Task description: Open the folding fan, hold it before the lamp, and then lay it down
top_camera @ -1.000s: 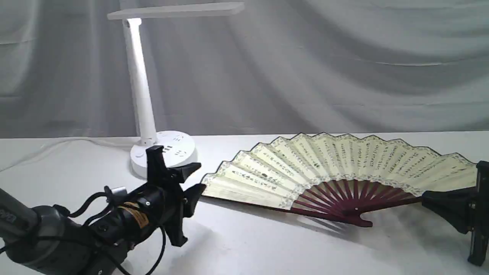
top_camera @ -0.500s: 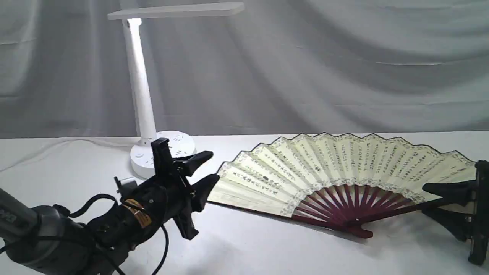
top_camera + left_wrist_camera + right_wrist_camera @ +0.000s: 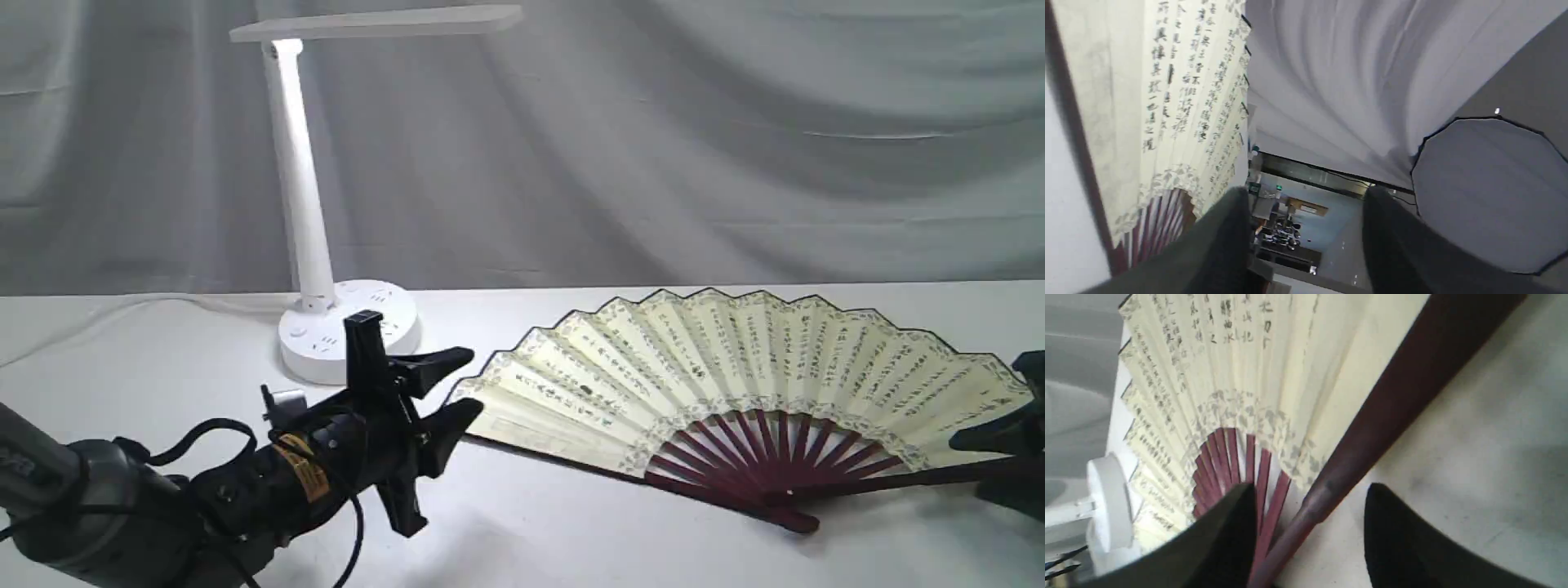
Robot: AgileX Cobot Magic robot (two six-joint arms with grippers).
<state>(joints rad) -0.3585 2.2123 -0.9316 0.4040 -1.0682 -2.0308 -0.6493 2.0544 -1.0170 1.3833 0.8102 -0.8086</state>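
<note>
The folding fan (image 3: 735, 367) lies spread wide on the white table, cream leaf up and maroon ribs toward the front. My left gripper (image 3: 472, 380) is open just off the fan's left edge, and the left wrist view shows the fan (image 3: 1167, 102) beside the fingers, not between them. My right gripper (image 3: 967, 467) is open at the fan's right end. In the right wrist view the dark guard rib (image 3: 1392, 396) runs through the gap of the right gripper (image 3: 1310, 488), unclamped. The white lamp (image 3: 298, 180) stands at the back left, and its round base (image 3: 1108, 502) also shows in the right wrist view.
A white cable (image 3: 122, 306) trails left from the lamp base (image 3: 326, 343) along the table's back edge. A grey curtain (image 3: 735, 147) hangs behind the table (image 3: 571, 547). A large octagonal grey panel (image 3: 1490, 192) shows in the left wrist view.
My right gripper opened and let go of the fan's right guard. The fan settled flatter and slid slightly right. My left gripper moved right, up to the fan's left edge.
</note>
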